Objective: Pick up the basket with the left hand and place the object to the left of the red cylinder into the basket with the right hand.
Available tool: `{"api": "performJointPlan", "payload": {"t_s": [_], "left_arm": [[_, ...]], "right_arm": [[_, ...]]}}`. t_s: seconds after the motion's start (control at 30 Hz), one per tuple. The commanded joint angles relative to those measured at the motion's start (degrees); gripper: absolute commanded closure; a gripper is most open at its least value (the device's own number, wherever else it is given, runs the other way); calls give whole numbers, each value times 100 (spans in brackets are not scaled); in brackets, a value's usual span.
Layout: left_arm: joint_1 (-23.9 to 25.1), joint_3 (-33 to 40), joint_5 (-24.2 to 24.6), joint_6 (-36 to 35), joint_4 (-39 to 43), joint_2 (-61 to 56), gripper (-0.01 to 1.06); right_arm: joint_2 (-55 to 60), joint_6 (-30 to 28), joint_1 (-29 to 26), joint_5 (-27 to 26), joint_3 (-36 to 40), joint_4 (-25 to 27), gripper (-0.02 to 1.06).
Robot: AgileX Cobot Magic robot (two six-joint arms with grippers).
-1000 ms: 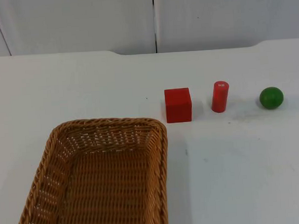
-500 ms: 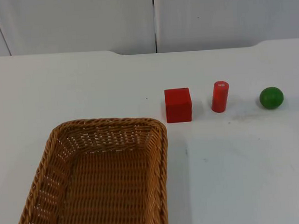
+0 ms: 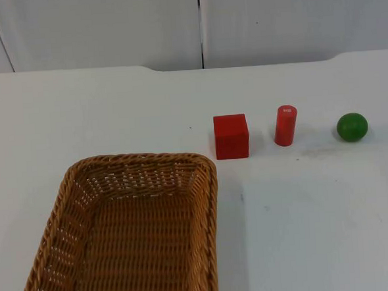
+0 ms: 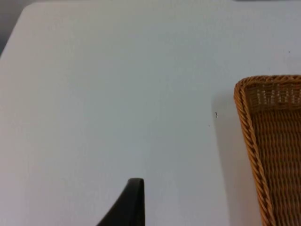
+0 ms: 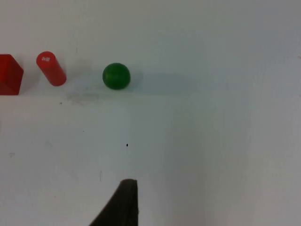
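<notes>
Left pincer (image 4: 134, 200), right pincer (image 5: 124, 200) above table.

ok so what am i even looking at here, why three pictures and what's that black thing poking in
It is a two-armed robot at a white table. One picture looks down on the table from a fixed camera; the other two come from cameras on each arm's wrist. The black shape is a fingertip: the left gripper's near the wicker basket, the right gripper's above bare table. On the table stand a red cube, a red cylinder and a green ball in a row. Nothing is held; both arms wait.
</notes>
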Motion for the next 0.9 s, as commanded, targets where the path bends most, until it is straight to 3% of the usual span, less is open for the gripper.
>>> {"api": "performJointPlan", "payload": {"t_s": [0.0,0.87], "left_arm": [[-32,27,-14,-11,-125,211,0],[-32,-1223,-898,254,-189,4996,0]], "right_arm": [[3,-31,-27,-32,-30,0,-1],[3,-43,-27,-91,-30,0,-1]]}}
